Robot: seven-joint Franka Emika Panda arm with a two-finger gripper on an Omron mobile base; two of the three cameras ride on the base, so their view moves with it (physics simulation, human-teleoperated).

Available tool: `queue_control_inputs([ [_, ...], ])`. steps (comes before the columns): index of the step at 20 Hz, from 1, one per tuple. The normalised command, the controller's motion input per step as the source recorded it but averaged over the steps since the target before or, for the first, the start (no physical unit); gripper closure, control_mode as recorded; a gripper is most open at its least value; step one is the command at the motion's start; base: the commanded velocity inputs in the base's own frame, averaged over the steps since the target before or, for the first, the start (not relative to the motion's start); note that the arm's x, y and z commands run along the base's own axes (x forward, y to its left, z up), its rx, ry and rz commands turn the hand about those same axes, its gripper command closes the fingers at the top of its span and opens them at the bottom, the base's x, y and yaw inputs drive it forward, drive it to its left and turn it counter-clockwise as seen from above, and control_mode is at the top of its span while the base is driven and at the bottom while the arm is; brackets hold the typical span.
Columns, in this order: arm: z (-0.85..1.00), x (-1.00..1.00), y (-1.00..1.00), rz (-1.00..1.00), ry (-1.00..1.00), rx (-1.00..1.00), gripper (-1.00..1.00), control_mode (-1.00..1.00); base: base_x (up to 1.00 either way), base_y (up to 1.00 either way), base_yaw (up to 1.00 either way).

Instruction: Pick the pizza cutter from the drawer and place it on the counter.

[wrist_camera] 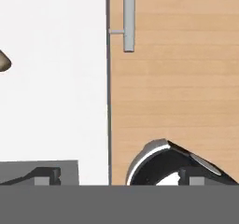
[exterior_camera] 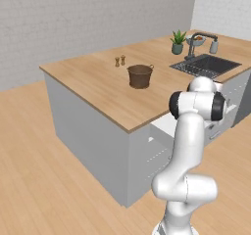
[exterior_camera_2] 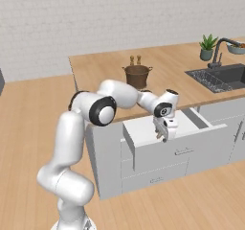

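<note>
Much hidden at the drawer

In the left base view the arm's white links cover most of the open drawer (exterior_camera: 164,126). In the right base view the gripper (exterior_camera_2: 163,137) hangs over the drawer's front wall, finger gap too small to judge. In the hand view a brown shape (wrist_camera: 3,61) is cut off at the left edge, and the drawer handle (wrist_camera: 129,17) runs off the top.

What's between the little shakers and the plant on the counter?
Nothing. In the left base view, bare counter runs from the shakers to the plant; the pot sits nearer the robot, off that line.
</note>
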Motion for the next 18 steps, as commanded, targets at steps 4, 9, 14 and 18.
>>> queue_control_inputs([
  [4,-0.36,0.39,0.0,0.08,-0.07,0.0,-1.0,-1.0,0.0,0.0,0.0],
  [9,-0.27,0.51,0.0,0.08,0.0,0.0,-1.0,-1.0,0.0,0.0,0.0],
  [14,-0.28,0.12,-0.18,0.11,0.0,-0.02,-1.0,-1.0,0.0,0.0,0.0],
  [18,-0.26,-0.42,-0.46,0.1,0.0,-0.08,-1.0,-1.0,0.0,0.0,0.0],
])
